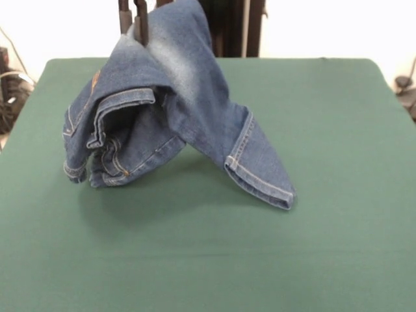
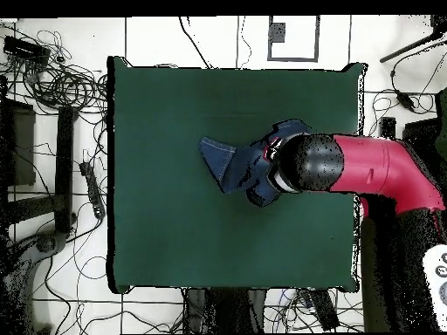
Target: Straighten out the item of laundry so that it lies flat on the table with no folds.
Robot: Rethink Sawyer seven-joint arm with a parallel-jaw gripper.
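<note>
- While you look at the front view, note the gripper [image 1: 138, 26] sits at 11 o'clock of the frame, its dark fingers [image 1: 141, 23] pinched shut on a fold of the jeans [image 1: 175, 123] near the garment's top.
- Jeans hang from that pinch, bunched and draped, not flat.
- One leg runs down toward 4 o'clock; its hem [image 1: 260, 182] is at or just above the table [image 1: 208, 260]. You can't confirm contact from this angle.
- Rest of the denim is folded over itself on the 9 o'clock side: a stitched hem edge curls across the bunch, with layered seams below it at 8 o'clock.
- You see a faded whitish patch on the upper part, just below the gripper.
- Shadow lies on the green cloth under the bundle.
- Overhead view: the jeans [image 2: 236, 161] sit right of the table [image 2: 175, 244] centre, toward 3 o'clock, with one leg pointing to 9 o'clock.
- Red arm [image 2: 384, 170] enters from 3 o'clock; its black round end [image 2: 314, 161] covers the grasp, so you can't see the fingers from above.
- Cables [image 2: 61, 83] lie on the floor off the table's 9 o'clock side.
</note>
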